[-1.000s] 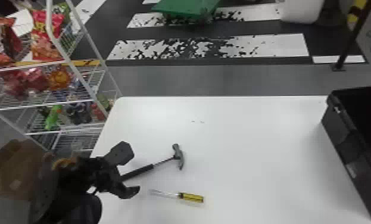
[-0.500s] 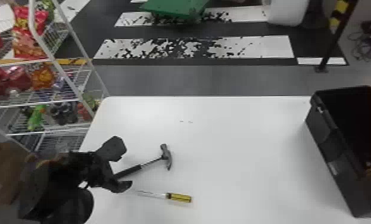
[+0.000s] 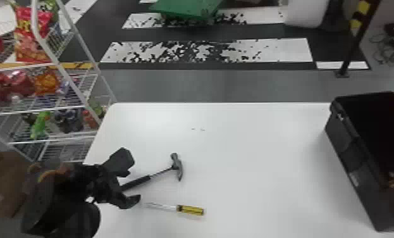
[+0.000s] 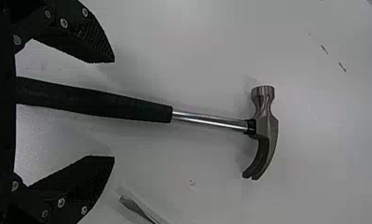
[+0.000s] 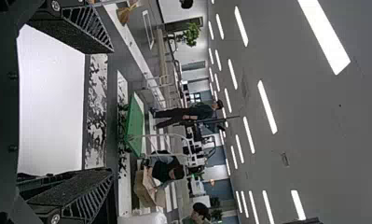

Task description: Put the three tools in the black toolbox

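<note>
1. Black, the right gripper's [image 5: 113,110] two fingers stand wide apart in the right wrist view, nothing held between them
2. On the white worktop [image 3: 253,152] lies the screwdriver [image 3: 189,210], yellow-and-black handle to the right, blade tip near the left gripper's [image 3: 133,180] nearer finger
3. That left gripper is wide open, holding nothing; the dark grip of the hammer [image 3: 136,183] runs between its fingers, apart from both
4. The hammer lies on its side on the worktop, its steel head out to the right of the left gripper, beyond the screwdriver
5. The black toolbox [image 3: 351,158] sits open at the right, well apart from both tools; its inside is too dark to read
6. Farther off, a wire rack [image 3: 76,85] with snack bags stands at the left, and a green platform [image 3: 189,9] lies past the worktop's far edge
</note>
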You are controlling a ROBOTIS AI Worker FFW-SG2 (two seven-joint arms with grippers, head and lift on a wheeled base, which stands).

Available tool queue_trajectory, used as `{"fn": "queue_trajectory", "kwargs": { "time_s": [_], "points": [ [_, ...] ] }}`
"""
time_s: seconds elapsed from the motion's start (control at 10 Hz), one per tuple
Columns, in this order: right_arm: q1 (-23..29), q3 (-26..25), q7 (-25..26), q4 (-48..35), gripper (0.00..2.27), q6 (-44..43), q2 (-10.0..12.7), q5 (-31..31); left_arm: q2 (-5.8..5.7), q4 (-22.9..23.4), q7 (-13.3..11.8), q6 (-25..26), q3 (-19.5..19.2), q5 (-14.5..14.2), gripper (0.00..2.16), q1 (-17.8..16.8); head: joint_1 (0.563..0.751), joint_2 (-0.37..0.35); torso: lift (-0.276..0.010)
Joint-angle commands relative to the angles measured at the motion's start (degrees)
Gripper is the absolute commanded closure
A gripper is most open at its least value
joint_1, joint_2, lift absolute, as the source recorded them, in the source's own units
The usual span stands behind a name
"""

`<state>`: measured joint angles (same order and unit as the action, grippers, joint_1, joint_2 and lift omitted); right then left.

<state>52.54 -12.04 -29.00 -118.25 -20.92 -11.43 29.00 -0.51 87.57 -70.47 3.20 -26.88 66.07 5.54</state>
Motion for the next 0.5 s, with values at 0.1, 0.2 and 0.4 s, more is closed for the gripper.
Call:
{"fn": "queue_trajectory", "kwargs": {
  "time_s": [0.1, 0.2, 0.4],
  "points": [
    [0.5, -0.1, 0.0, -0.2, 0.08, -0.2, 0.0, -0.1, 0.16, -0.7, -0.8, 1.7, -0.1, -0.8, 0.64, 0.1, 0.695, 0.163, -0.055],
    [0.7, -0.2, 0.0, -0.4, 0.08, -0.4, 0.0, -0.1, 0.16, -0.6, -1.2, 2.0, -0.2, -0.9, 0.73, 0.1, 0.695, 0.162, -0.055],
    [0.9, -0.2, 0.0, -0.6, 0.08, -0.9, 0.1, -0.3, 0.16, 0.2, -2.4, 3.6, -1.1, -1.4, 1.35, 0.0, 0.695, 0.166, -0.055]
  ]
}}
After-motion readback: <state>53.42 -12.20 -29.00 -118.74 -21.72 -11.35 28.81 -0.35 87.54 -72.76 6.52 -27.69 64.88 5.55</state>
